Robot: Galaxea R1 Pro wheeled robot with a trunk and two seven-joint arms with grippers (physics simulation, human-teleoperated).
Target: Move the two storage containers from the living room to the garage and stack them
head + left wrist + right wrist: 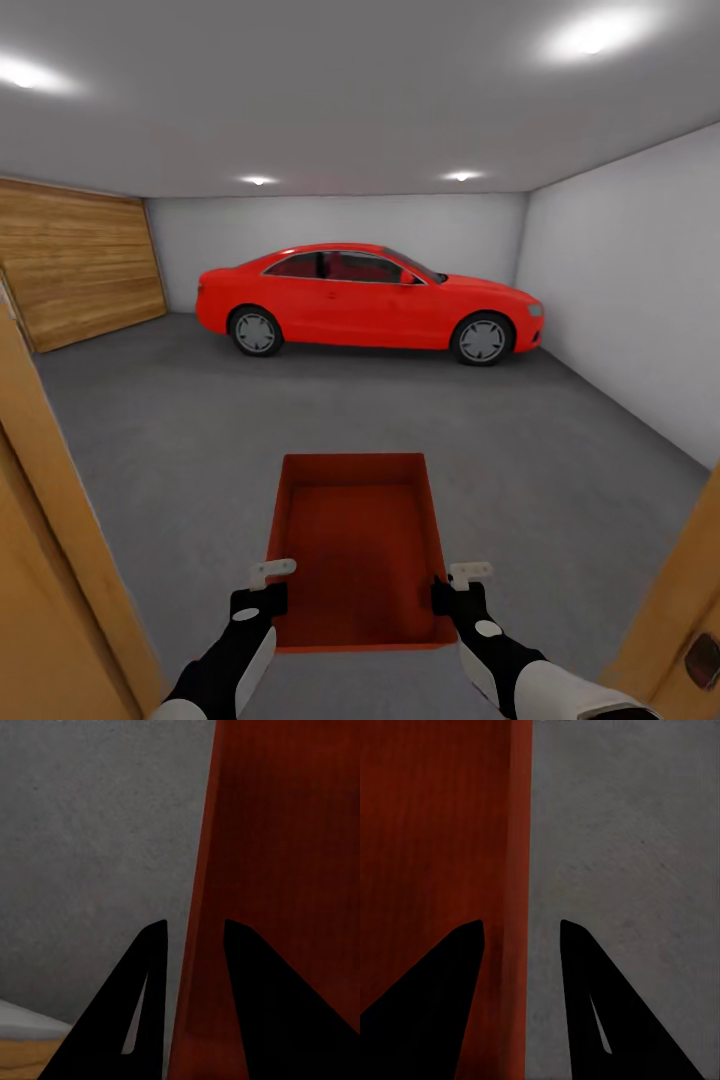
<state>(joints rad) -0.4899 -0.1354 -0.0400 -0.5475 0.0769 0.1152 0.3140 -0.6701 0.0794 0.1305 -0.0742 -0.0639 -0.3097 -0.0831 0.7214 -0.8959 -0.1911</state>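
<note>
One orange-red storage container (pixel 355 540), open-topped, hangs in front of me above the dark grey garage floor (pixel 180 430). My left gripper (pixel 268 590) is shut on its left wall, and that wall's rim (pixel 199 870) runs between the black fingers (pixel 154 967) in the left wrist view. My right gripper (pixel 455 590) is shut on the right wall, whose rim (pixel 517 832) passes between its fingers (pixel 577 967). The bin's inside (pixel 435 832) is empty. The living room is out of view.
I stand in a doorway, with orange wooden frame edges close at left (pixel 50 520) and right (pixel 680 590). A red car (pixel 370 300) is parked across the far end. A wooden garage door (pixel 80 260) is at the left and a pale wall (pixel 630 290) at the right.
</note>
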